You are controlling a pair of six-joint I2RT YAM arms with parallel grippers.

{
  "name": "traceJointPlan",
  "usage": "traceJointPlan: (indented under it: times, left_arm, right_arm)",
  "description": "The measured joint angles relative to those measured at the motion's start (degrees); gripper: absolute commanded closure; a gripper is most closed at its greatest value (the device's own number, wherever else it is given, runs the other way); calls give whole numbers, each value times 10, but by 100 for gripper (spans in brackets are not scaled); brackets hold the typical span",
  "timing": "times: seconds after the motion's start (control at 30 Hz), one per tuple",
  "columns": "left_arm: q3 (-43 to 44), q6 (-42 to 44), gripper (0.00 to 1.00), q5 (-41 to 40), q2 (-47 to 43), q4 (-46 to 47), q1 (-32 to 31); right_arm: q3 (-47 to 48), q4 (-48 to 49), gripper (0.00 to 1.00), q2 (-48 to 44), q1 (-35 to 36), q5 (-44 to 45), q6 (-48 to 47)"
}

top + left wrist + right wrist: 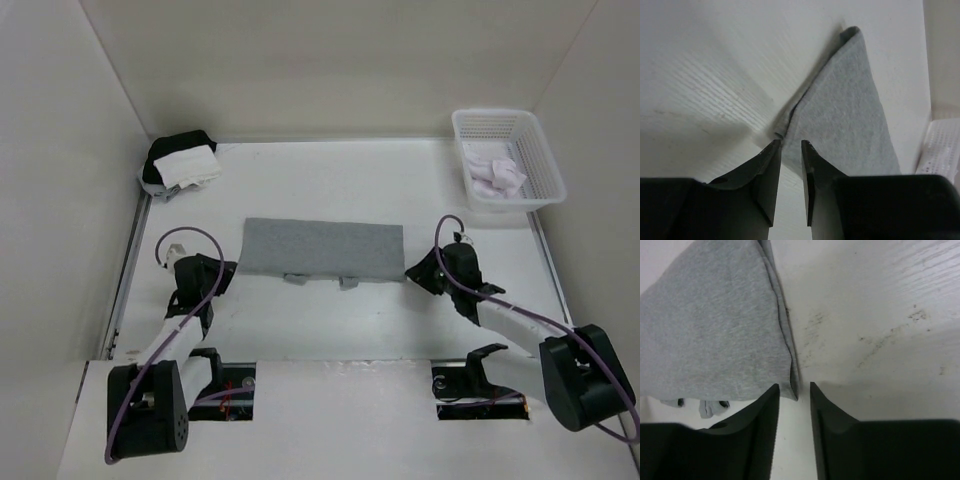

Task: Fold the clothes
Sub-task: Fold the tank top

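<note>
The clothes (pixel 322 248), a heather-grey top, lie on the white table as a flat folded rectangle, with two small strap ends poking out under the near edge. My left gripper (pixel 234 272) sits at the near left corner. In the left wrist view its jaws (pixel 791 143) stand a little apart, with the grey corner (pixel 845 115) just beyond the tips and the cloth's edge showing in the gap, bare table below it. My right gripper (pixel 410 270) is at the near right corner. Its jaws (pixel 794 386) are open too, and the folded grey edge (pixel 715 330) ends right at the tips.
A white mesh basket (pixel 540 150) at the back right holds a pale pinkish garment (pixel 497 175). A black-and-white cloth bundle (pixel 182 163) lies at the back left corner. White walls close in the table on three sides.
</note>
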Motion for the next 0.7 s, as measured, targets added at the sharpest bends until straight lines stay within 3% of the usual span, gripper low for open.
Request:
traceJointPlan:
  times: [0.1,0.3,0.43,0.57,0.7]
  left_arm:
    - [-4,1,75,2,-19,-11,24]
    - [21,2,75,-10,-39,-10,-6]
    - [35,2,75,-19,-39,-3,-54]
    - [38,2,75,-35,-41,12,-101]
    - [46,3,75,-60,-39,37,-170]
  right_arm:
    - [-2,2,44,-7,-1,6,3]
    - [33,52,48,91,-18,-25,8]
    - [56,135,66,177,-21,-58,39]
    - [58,211,95,240,-16,-70,86]
    - [31,251,100,228,-12,-53,116]
